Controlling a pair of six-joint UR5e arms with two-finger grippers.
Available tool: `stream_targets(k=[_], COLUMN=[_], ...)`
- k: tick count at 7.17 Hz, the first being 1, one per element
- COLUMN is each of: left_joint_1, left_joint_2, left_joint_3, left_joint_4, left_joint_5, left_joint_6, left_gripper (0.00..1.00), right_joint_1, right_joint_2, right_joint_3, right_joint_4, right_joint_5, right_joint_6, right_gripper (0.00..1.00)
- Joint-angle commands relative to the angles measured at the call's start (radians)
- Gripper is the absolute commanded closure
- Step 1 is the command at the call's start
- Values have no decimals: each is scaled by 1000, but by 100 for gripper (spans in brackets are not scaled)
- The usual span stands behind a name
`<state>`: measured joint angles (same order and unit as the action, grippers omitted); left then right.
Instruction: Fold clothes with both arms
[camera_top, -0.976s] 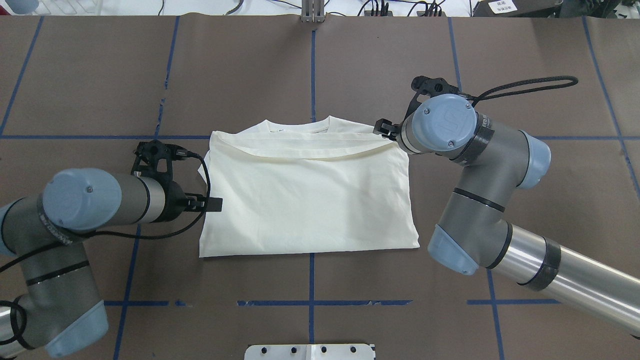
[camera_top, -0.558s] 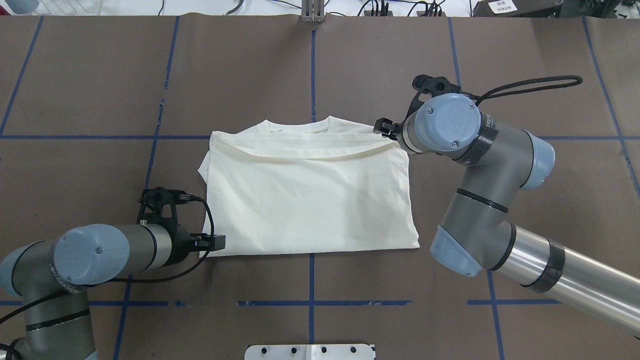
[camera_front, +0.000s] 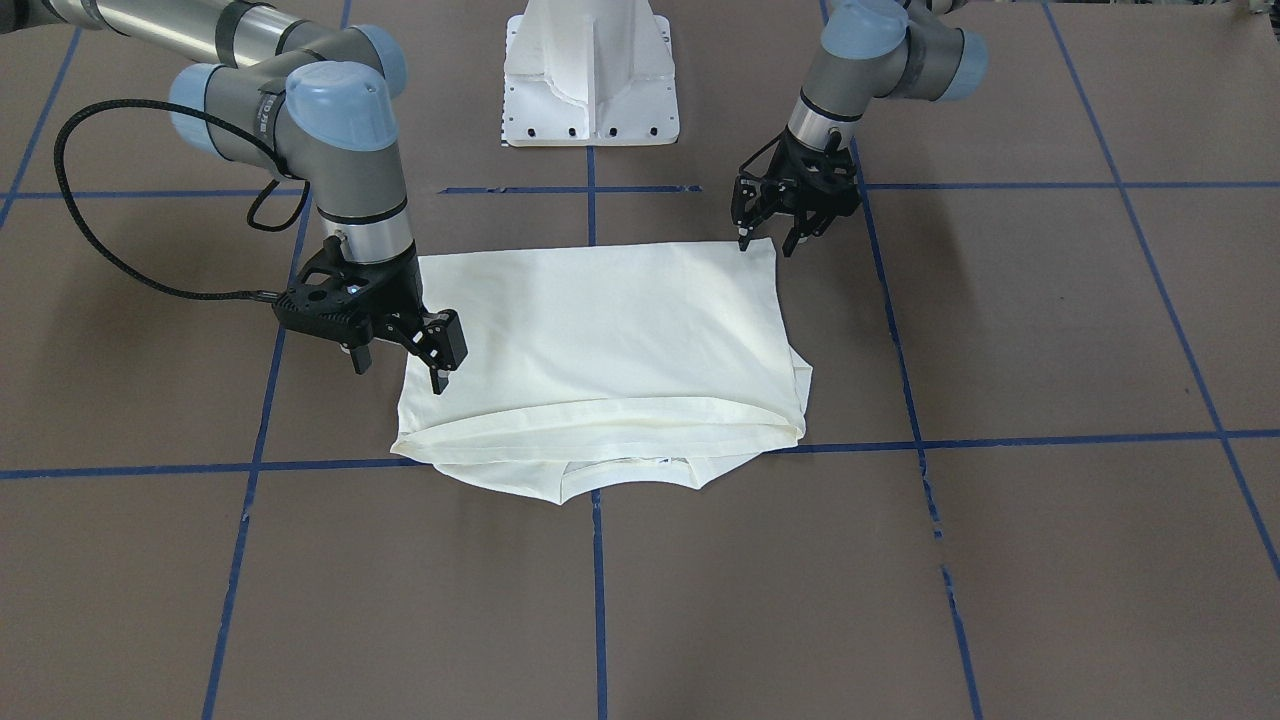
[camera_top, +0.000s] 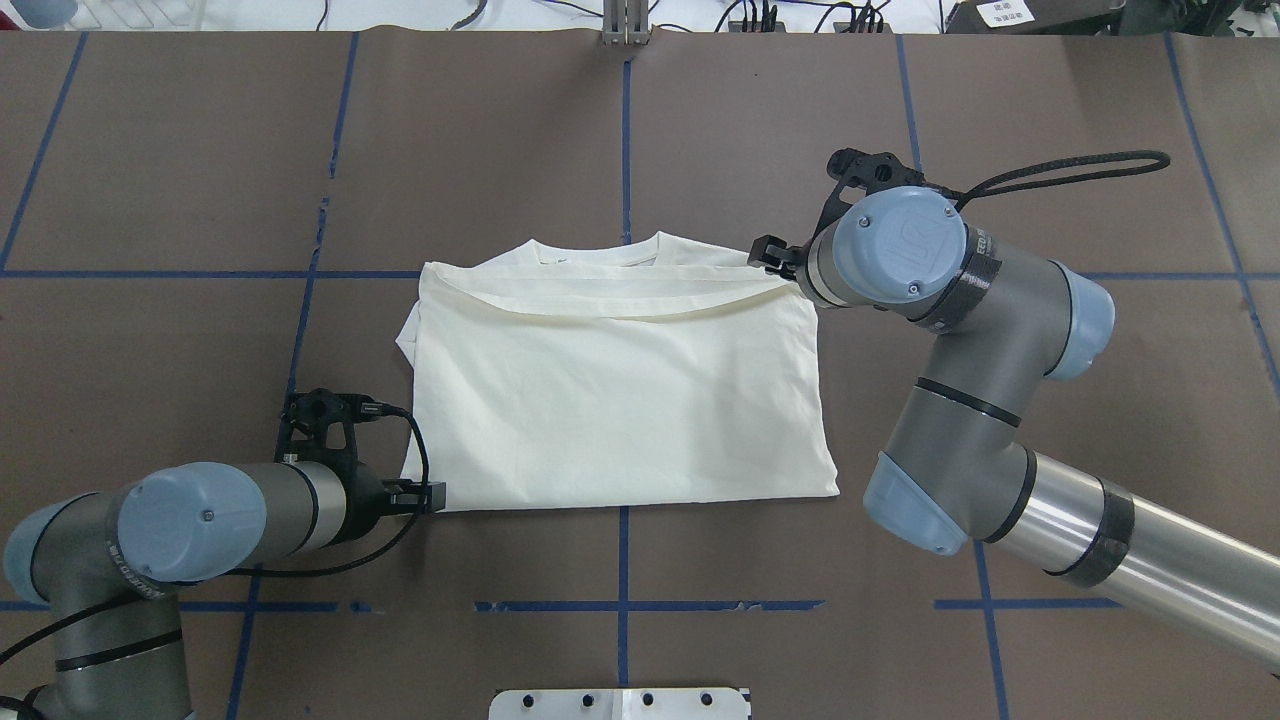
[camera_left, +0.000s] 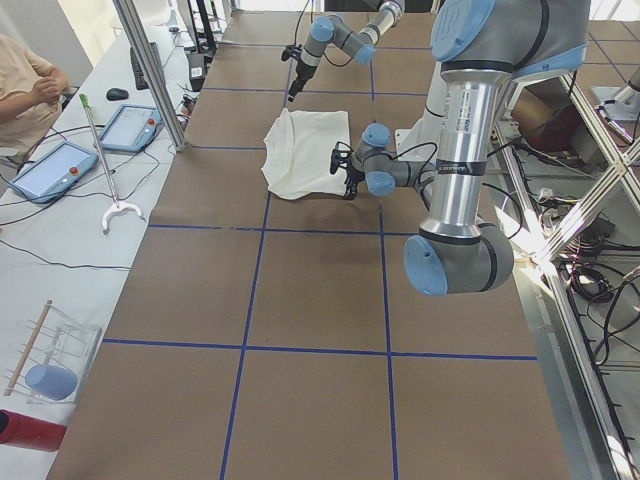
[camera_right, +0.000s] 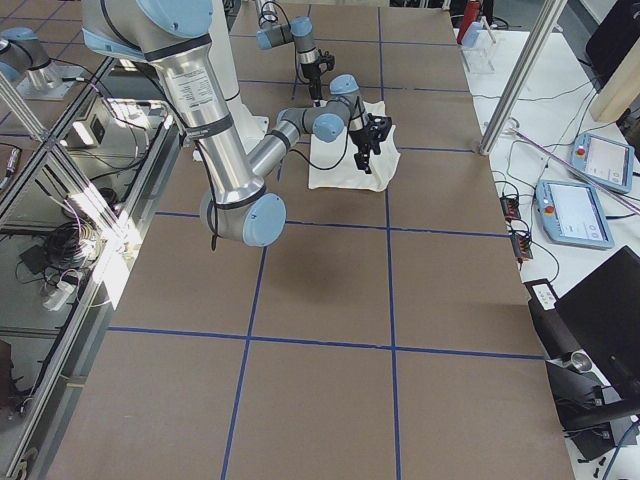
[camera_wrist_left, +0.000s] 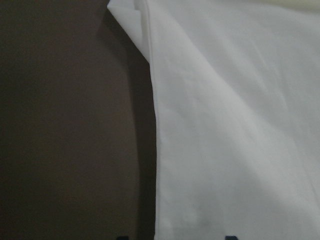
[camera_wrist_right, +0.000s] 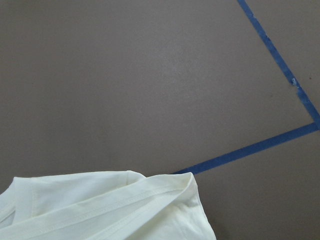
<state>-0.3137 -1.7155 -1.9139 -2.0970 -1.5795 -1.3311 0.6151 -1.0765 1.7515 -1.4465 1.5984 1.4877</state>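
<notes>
We look down on the table (camera_top: 200, 150) from behind and above the robot in the overhead view. The front-facing view looks steeply down from the opposite long edge, so the sides swap between them. The two side views stand high and far off, one at each end, looking along the table. Each wrist camera hangs close over one edge of the shirt (camera_top: 620, 400), which shows in all six views.
</notes>
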Motion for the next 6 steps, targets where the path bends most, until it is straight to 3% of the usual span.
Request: stream_targets(k=[1, 2, 3, 4, 6], left_joint_1=[13, 15, 15, 15, 4], left_joint_2=[-6, -6, -6, -4, 4], left_joint_3=[4, 6, 4, 4, -10], left_joint_4=[0, 0, 0, 0, 2], left_joint_5=[-1, -1, -1, 1, -4], left_joint_6=[0, 0, 0, 0, 39], left_gripper=[61, 67, 81, 100, 100], right_joint_1=[0, 0, 0, 0, 0], right_joint_2=[0, 0, 0, 0, 0], right_joint_3=[-1, 0, -1, -1, -1], right_joint_4=[0, 0, 0, 0, 0], right_joint_5=[0, 0, 0, 0, 0], right_joint_6=[-1, -1, -3, -3, -1], right_gripper=[0, 0, 0, 0, 0])
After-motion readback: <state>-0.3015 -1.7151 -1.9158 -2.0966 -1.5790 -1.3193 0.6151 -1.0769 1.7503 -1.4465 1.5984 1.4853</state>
